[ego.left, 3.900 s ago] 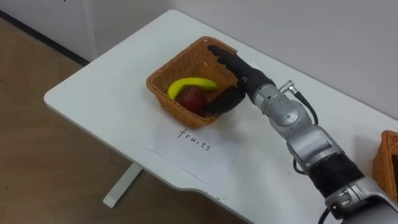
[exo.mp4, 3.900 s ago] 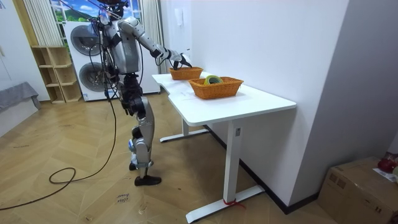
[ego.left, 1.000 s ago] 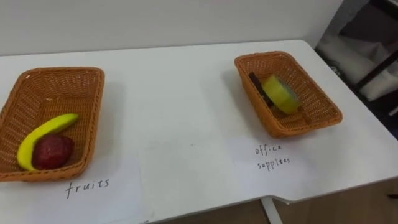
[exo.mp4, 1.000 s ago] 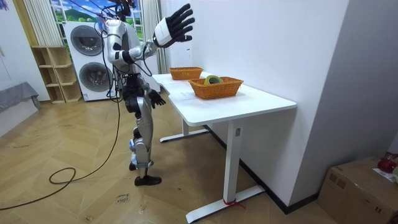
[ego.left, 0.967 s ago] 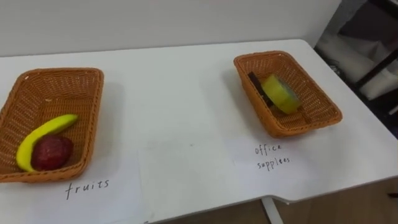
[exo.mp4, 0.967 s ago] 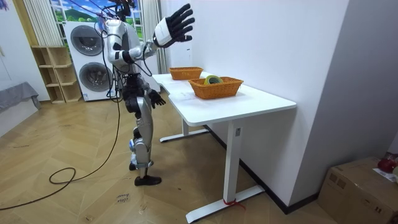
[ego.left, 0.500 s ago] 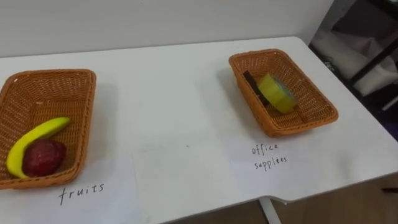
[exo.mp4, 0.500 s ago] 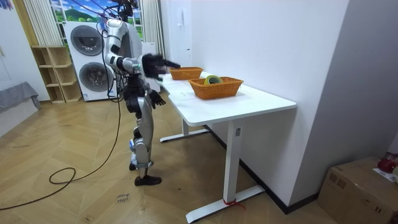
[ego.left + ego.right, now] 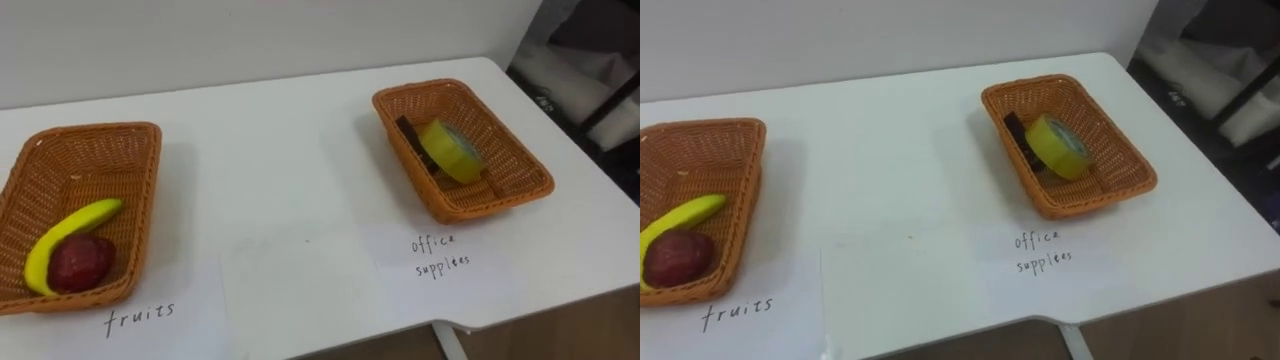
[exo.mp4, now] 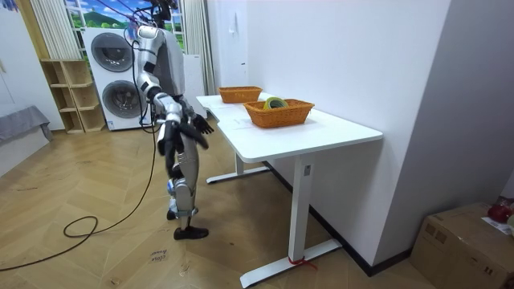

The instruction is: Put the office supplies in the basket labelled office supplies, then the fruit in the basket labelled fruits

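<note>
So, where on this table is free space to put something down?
The widest bare patch of the table lies between the fruits basket and the office supplies basket. The strip behind both baskets is free too. Both baskets hold things.

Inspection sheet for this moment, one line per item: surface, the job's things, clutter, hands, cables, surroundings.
surface: white table, a hand-lettered paper sheet in front of each basket.
job's things: banana and red apple lie in the left basket; yellow tape roll and a dark item, too hidden to name, lie in the right basket.
clutter: nothing seen.
hands: left hand and right hand low by the robot's hips at the table's end, off the table; state not readable.
cables: nothing seen on the table.
surroundings: washing machines, open shelf, cardboard box, wooden floor.
</note>
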Controlling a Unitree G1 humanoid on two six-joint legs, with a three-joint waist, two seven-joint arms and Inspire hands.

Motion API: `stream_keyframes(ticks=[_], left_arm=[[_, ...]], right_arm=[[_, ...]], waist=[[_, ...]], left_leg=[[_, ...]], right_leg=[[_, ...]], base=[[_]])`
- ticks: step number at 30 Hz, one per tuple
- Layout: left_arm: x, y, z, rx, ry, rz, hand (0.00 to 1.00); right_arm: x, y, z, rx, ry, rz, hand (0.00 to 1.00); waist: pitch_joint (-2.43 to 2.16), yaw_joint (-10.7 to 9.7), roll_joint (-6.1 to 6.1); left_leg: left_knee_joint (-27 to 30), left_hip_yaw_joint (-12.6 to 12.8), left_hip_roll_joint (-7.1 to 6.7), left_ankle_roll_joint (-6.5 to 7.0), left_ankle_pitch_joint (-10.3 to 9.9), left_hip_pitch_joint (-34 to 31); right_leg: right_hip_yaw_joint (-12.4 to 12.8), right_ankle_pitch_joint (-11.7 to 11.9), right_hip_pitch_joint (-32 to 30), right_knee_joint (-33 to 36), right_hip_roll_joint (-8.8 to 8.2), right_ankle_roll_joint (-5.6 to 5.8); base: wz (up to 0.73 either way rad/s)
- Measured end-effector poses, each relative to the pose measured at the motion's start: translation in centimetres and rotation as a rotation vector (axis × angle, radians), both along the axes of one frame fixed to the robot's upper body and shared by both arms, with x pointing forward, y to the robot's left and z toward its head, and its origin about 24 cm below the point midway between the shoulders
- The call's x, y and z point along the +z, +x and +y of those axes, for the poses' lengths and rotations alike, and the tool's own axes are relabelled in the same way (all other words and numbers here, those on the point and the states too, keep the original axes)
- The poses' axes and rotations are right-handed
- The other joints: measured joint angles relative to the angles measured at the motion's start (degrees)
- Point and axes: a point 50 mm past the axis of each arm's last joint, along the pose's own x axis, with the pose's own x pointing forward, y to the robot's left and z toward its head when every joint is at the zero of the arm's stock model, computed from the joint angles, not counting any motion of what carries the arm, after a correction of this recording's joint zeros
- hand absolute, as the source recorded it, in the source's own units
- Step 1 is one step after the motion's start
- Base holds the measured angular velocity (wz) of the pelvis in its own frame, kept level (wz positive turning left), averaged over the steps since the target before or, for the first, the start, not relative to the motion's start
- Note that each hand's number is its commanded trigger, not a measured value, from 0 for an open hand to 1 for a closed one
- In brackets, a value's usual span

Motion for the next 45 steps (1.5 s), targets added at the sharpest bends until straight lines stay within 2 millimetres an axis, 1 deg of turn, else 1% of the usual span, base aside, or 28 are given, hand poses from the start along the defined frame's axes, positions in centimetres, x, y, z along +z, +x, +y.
stream_keyframes(ticks=[2,4,6,9,10,11,13,15,18,20,21,24,25,29,31,33,36,38,39,41,45], left_arm=[[-0.1,0.0,-0.2,0.002,-0.007,-0.001,0.0],[-0.2,-0.1,-0.5,0.005,-0.014,0.003,0.0],[-0.4,-0.4,-0.9,0.011,-0.026,0.011,0.0],[-0.5,-0.6,-1.2,0.015,-0.035,0.022,0.0],[-0.6,-0.6,-1.3,0.014,-0.037,0.021,0.0],[-0.6,-0.5,-1.3,0.018,-0.04,0.02,0.0],[-0.6,-0.6,-1.4,0.021,-0.045,0.014,0.0],[-0.6,-0.6,-1.5,0.029,-0.05,0.008,0.0],[-0.7,-0.7,-1.7,0.027,-0.056,0.007,0.0],[-0.7,-0.6,-1.7,0.027,-0.055,0.003,0.0],[-0.7,-0.7,-1.7,0.032,-0.057,0.002,0.0],[-0.7,-1.1,-1.7,0.047,-0.06,0.005,0.0],[-0.7,-1.1,-1.7,0.047,-0.061,0.006,0.0],[-0.7,-0.7,-1.8,0.042,-0.063,-0.001,0.0],[-0.7,-0.6,-1.9,0.041,-0.068,-0.003,0.0],[-0.8,-1.0,-1.9,0.043,-0.069,0.011,0.0],[-0.9,-1.2,-2.0,0.043,-0.069,0.02,0.0],[-0.9,-1.2,-2.1,0.03,-0.071,0.025,0.0],[-0.9,-1.2,-2.2,0.027,-0.073,0.026,0.0],[-1.0,-1.4,-2.2,0.028,-0.077,0.035,0.0],[-1.0,-1.4,-2.3,0.027,-0.082,0.038,0.0]], right_arm=[[-1.4,-1.1,1.3,-0.011,0.059,0.056,0.0],[-2.3,-1.6,2.2,0.025,0.097,0.097,0.0],[-3.4,-2.4,3.5,0.093,0.143,0.157,0.0],[-4.1,-2.8,4.7,0.169,0.177,0.199,0.0],[-4.5,-3.0,5.2,0.214,0.193,0.222,0.0],[-4.8,-3.0,5.6,0.269,0.206,0.251,0.0],[-5.2,-2.9,6.2,0.351,0.225,0.275,0.0],[-5.5,-2.9,6.7,0.435,0.241,0.288,0.0],[-5.9,-2.2,7.8,0.628,0.266,0.309,0.0],[-6.2,-2.1,8.4,0.701,0.289,0.322,0.0],[-6.3,-2.0,8.7,0.738,0.301,0.327,0.0],[-6.6,-2.0,9.4,0.851,0.324,0.356,0.0],[-6.6,-2.0,9.6,0.872,0.327,0.365,0.0],[-6.9,-1.2,10.7,1.054,0.343,0.407,0.0],[-7.0,-1.1,11.1,1.1,0.354,0.412,0.0],[-7.2,-1.0,11.7,1.149,0.383,0.425,0.0],[-7.3,-1.0,11.8,1.156,0.388,0.424,0.0],[-7.3,-0.9,12.0,1.168,0.393,0.432,0.0],[-7.3,-0.8,12.1,1.176,0.393,0.432,0.0],[-7.3,-0.7,12.2,1.19,0.4,0.428,0.0],[-7.4,-0.4,12.5,1.208,0.419,0.415,0.0]], waist=[[0.03,0.14,0.1],[0.04,0.22,0.2],[0.11,0.47,0.28],[0.1,1.16,0.38],[0.32,1.56,0.69],[0.33,1.92,0.68],[0.35,2.23,0.79],[0.39,3.07,0.88],[0.36,3.61,0.86],[0.31,3.74,0.76],[0.27,4.25,0.82],[0.3,4.82,0.85],[0.31,4.98,0.89],[0.38,5.0,1.01],[0.44,5.36,1.04],[0.52,5.44,1.07],[0.55,5.66,1.14],[0.5,6.46,1.12],[0.56,6.48,0.96],[0.47,6.67,0.92],[0.46,6.8,0.84]], left_leg=[[-0.03,0.01,-0.01,-0.08,-0.05,0.5],[-0.04,0.05,0.0,-0.14,-0.1,0.57],[-0.13,0.13,0.0,-0.14,-0.12,0.98],[-0.14,0.32,-0.01,-0.13,-0.14,1.2],[-0.12,0.27,-0.01,-0.12,-0.14,1.18],[-0.11,0.12,-0.01,-0.09,-0.19,1.18],[-0.11,-0.03,0.0,-0.09,-0.32,1.24],[-0.12,-0.21,0.0,-0.09,-0.37,1.29],[-0.13,-0.58,-0.04,-0.09,-0.38,0.85],[-0.08,-0.98,-0.06,-0.09,-0.38,0.58],[-0.04,-1.01,-0.04,-0.09,-0.37,0.62],[0.12,-1.39,-0.04,-0.09,-0.37,1.13],[0.18,-1.44,-0.04,-0.09,-0.37,1.16],[0.25,-2.35,-0.08,-0.09,-0.37,1.15],[0.23,-2.74,-0.08,-0.09,-0.37,1.09],[0.24,-3.37,-0.06,-0.1,-0.37,1.12],[0.23,-4.21,-0.1,-0.1,-0.37,1.0],[0.34,-4.56,-0.13,-0.12,-0.36,0.55],[0.38,-4.76,-0.19,-0.14,-0.34,0.32],[0.42,-4.77,-0.21,-0.14,-0.34,0.25],[0.39,-4.96,-0.24,-0.14,-0.34,0.12]], right_leg=[[0.15,-0.47,0.02,0.05,0.01,0.01],[0.23,-0.53,0.13,0.03,0.11,0.04],[0.19,-0.54,0.96,0.05,0.12,0.06],[0.09,-0.53,1.08,0.1,0.09,0.06],[-0.26,-0.53,1.04,-0.02,0.01,0.06],[-0.38,-0.55,0.94,-0.12,0.0,0.09],[-0.49,-0.6,0.92,-0.12,0.0,0.11],[-0.47,-0.64,0.93,-0.12,0.01,0.12],[-0.35,-0.63,0.57,-0.11,0.02,0.12],[-0.39,-0.63,0.48,-0.08,0.04,0.11],[-0.42,-0.62,0.6,-0.1,0.07,0.1],[-0.57,-0.62,1.3,-0.15,0.01,0.1],[-0.71,-0.62,1.49,-0.17,-0.01,0.1],[-1.95,-0.67,2.1,-1.14,-0.16,0.14],[-2.2,-0.71,2.32,-1.06,-0.16,0.14],[-2.49,-0.71,2.9,-1.11,-0.11,0.13],[-3.43,-0.72,2.9,-1.31,-0.18,0.12],[-3.94,-0.76,3.02,-1.32,-0.28,0.07],[-4.22,-0.76,2.91,-1.43,-0.37,0.07],[-4.3,-0.75,2.93,-2.05,-0.36,0.07],[-4.36,-0.76,2.87,-2.12,-0.4,0.08]], base=[[0.0],[0.0],[0.0],[-0.04],[0.06],[0.08],[0.03],[0.0],[0.02],[0.07],[0.0],[0.01],[0.06],[0.12],[0.13],[0.14],[0.13],[0.11],[0.13],[0.08],[0.0]])
